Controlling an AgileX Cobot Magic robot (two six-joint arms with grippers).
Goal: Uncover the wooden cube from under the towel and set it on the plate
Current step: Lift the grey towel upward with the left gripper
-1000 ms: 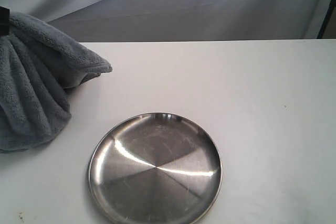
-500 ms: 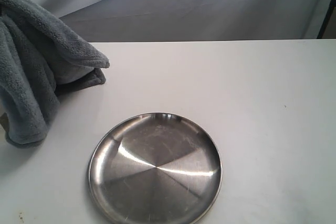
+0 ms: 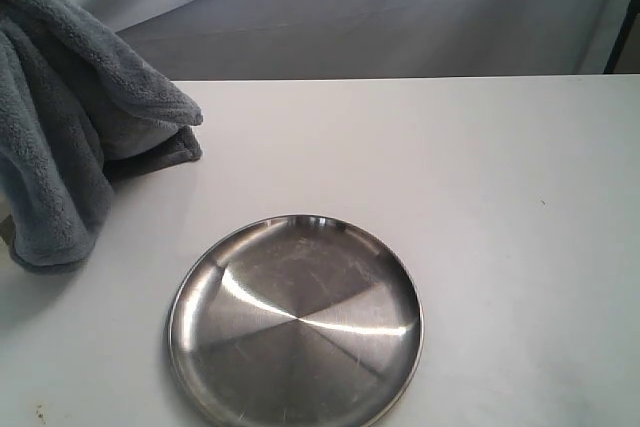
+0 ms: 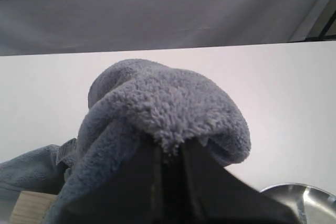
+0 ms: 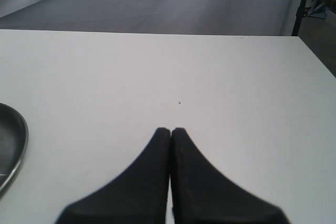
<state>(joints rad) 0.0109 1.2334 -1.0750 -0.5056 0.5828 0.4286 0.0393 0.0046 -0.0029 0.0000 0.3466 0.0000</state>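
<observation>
**Left gripper pinching towel up, cube partly showing, right gripper idle**

Nearest, centre-left on the white tabletop (image 3: 480, 197): the round shiny stainless-steel plate (image 3: 295, 322), flat, scratched, with light streaks across it. Its rim also shows in both wrist views.

Right side, near: the right gripper (image 5: 170, 130) hangs over bare table, its black fingers pressed together tip to tip and gripping nothing. It is well apart from the plate. There is a small dark speck (image 5: 179, 103) on the table beyond it.

Left side, further back than the plate: the fluffy blue-grey fleece towel (image 3: 70, 137) hangs in thick folds at the left edge of the scene. One flap juts out to the right and a lower fold touches the table. The left gripper (image 4: 169, 153) is clamped on a bunched ridge of the towel, which mushrooms over the fingertips. The arm itself is out of the exterior view.

The pale light-wood cube (image 4: 29, 209) sits on the table below the hanging cloth. Only a corner of it shows in the left wrist view — plywood layers visible on its side. It is off the plate, to its left. In the exterior view I cannot make it out for sure.

Farthest: a draped grey fabric backdrop (image 3: 400, 7) behind the table's far edge.
</observation>
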